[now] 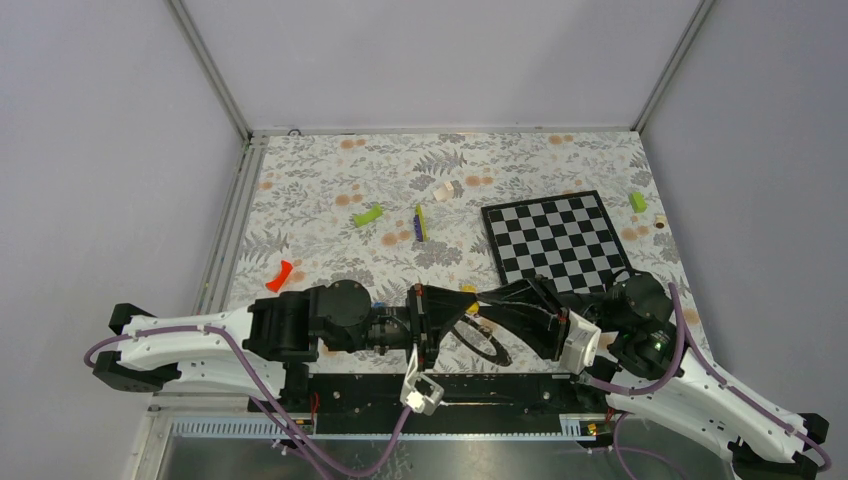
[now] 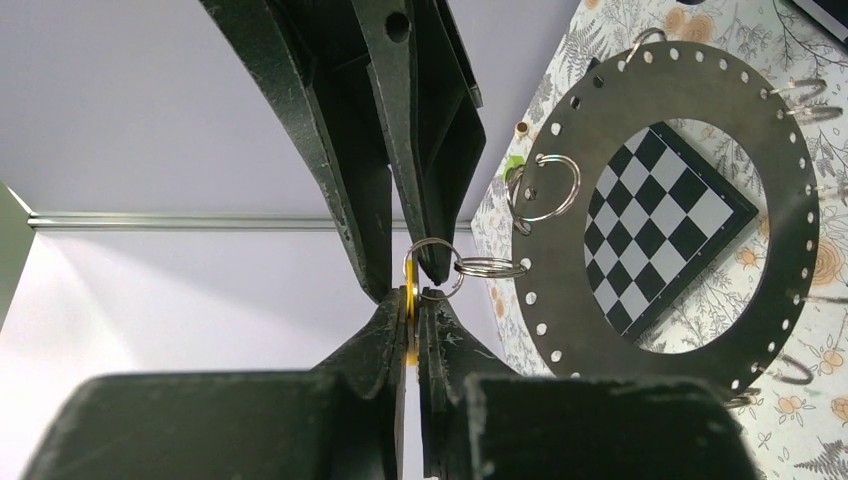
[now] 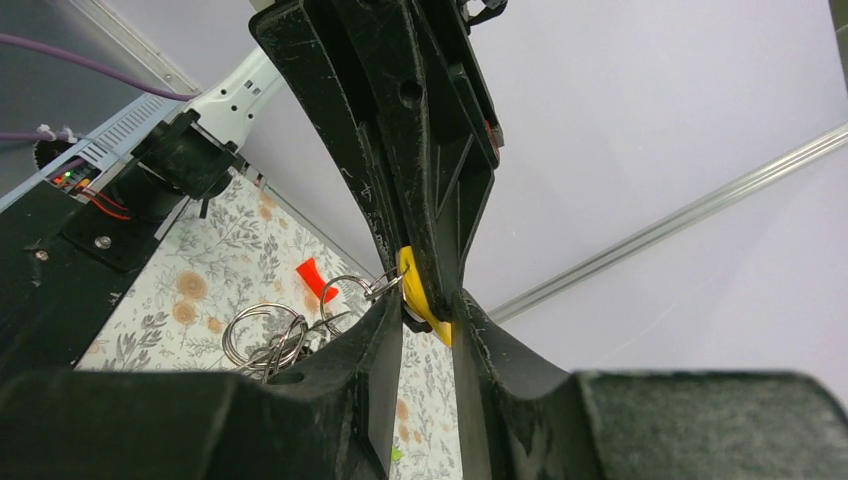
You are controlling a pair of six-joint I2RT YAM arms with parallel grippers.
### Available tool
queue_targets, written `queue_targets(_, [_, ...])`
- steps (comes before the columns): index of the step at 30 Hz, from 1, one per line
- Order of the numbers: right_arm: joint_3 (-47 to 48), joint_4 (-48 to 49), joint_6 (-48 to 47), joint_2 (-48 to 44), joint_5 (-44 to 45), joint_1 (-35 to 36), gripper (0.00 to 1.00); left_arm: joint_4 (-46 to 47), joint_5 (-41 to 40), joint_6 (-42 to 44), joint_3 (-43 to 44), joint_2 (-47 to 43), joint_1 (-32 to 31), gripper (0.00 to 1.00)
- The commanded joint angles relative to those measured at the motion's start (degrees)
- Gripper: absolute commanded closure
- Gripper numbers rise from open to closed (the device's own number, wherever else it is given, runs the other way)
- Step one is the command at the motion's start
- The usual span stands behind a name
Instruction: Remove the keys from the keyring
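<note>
Both arms meet high over the table's near middle. My left gripper (image 1: 452, 310) (image 2: 412, 300) is shut on a yellow key tag (image 2: 411, 312). My right gripper (image 1: 482, 302) (image 3: 425, 305) comes from the opposite side and is closing around the same yellow tag (image 3: 421, 292), with its tips against my left fingertips. A small split ring (image 2: 436, 268) links the tag to the keyring (image 2: 790, 200), a large grey perforated hoop (image 1: 497, 350) hanging beside the grippers. More split rings (image 3: 262, 335) dangle from the hoop. A red key (image 1: 280, 275) lies loose on the cloth at the left.
The checkered board (image 1: 555, 238) lies at the right rear. Lime-green blocks (image 1: 368, 215) (image 1: 637, 201) and a yellow-green and purple stick (image 1: 421, 222) lie farther back, with a pale object (image 1: 447, 190) behind them. Metal rails edge the floral cloth (image 1: 320, 180).
</note>
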Motion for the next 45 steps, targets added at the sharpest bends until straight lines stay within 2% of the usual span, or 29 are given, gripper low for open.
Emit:
queue_targets(1, [-0.7, 4.49, -0.76, 1.22, 0.84, -0.1, 0.71, 6.81, 1.13, -0.83, 1.83, -0.83, -0.3, 1.0])
queue_targets(8, [0.06, 4.1, -0.23, 1.92, -1.55, -0.1, 0.85, 7.06, 0.93, -1.2, 1.75, -0.52, -0.3, 1.0])
queue_targets(12, [0.14, 3.25, 0.06, 1.77, -2.29, -0.14, 1.0, 7.12, 0.91, -1.49, 1.45, -0.64, -0.3, 1.0])
queue_targets(20, [-0.53, 3.02, 0.86, 0.58, -2.34, -0.09, 1.0, 7.48, -1.13, -2.36, 0.99, -0.82, -0.33, 0.99])
queue_targets(23, [-1.23, 4.71, 1.97, 0.12, -2.06, -0.1, 0.8, 8.51, -1.59, -2.85, 0.56, -1.03, -0.3, 0.99])
queue_targets(24, [-1.38, 5.2, 2.26, 0.0, -2.11, -0.1, 0.78, 8.71, -1.6, -2.82, 0.43, -1.12, -0.3, 0.99])
queue_targets(31, [-0.94, 6.05, 2.87, 0.57, -3.42, -0.1, 0.69, 8.78, -1.59, -3.02, 0.47, -0.58, -0.25, 0.99])
queue_targets(41, [-1.01, 6.07, 3.13, 0.17, -3.36, -0.1, 0.72, 8.9, -1.86, -4.01, 0.36, -0.3, -0.21, 0.99])
queue_targets(45, [-1.34, 7.14, 3.59, -0.14, -2.95, -0.11, 0.63, 8.99, -1.95, -4.44, 0.13, -0.3, -0.21, 0.99])
